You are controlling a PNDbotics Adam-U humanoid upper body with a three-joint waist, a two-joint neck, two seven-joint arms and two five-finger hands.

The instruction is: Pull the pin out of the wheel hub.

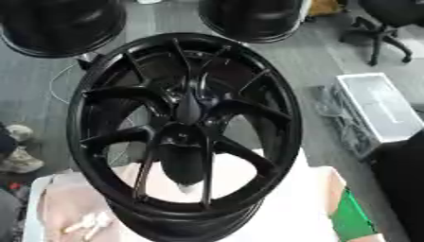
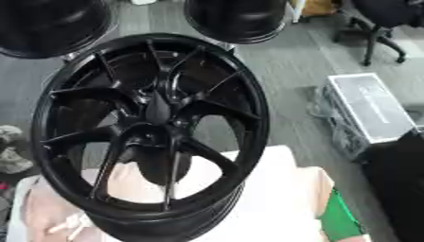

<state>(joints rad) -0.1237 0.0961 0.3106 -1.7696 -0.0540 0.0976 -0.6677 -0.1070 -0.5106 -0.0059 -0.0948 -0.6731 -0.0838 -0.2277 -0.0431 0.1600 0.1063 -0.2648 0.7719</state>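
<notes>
A large black wheel hub [image 1: 184, 132] with thin spokes stands tilted on a white-covered table [image 1: 290, 208], its face turned up toward me. A dark tapered shape [image 1: 189, 106] rises over the hub's centre. Behind the lower spokes sits a dark bulky mass [image 1: 184, 163] with a pale tip [image 1: 189, 189]; I cannot tell what either one is. No pin stands out from the black metal. A black bulk [image 1: 404, 184] at the right edge may be my right arm. Neither hand shows.
Two more black wheels [image 1: 58, 23] [image 1: 252, 19] stand on the grey floor behind. A grey box [image 1: 377, 106] with clear plastic wrap lies on the floor at right, an office chair [image 1: 385, 23] beyond it. A green strip [image 1: 352, 217] hangs at the table's right corner.
</notes>
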